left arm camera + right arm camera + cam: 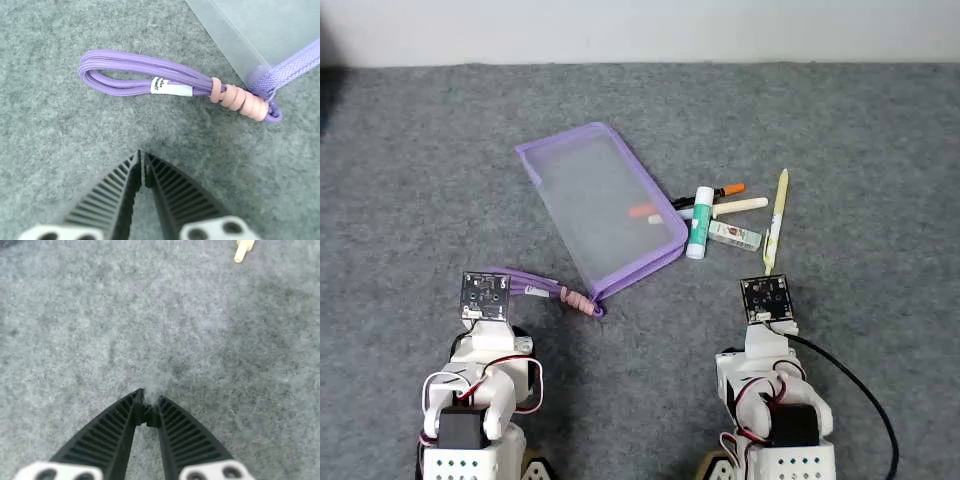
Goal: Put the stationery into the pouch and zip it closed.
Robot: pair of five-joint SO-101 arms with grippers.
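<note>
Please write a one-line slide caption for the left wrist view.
Left gripper, fingers shut, over grey mat beside the purple strap of the pouch.

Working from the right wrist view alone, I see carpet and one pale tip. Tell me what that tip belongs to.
Observer: A long pale pen, lying just ahead of the right arm.
Operator: Now place the pouch for me.
Observer: The pouch lies slanted, to the left of the pen, with a glue stick and other stationery between them.
Operator: Report the left pincer.
Observer: The left pincer is shut and empty, just short of the pouch's purple strap.
</note>
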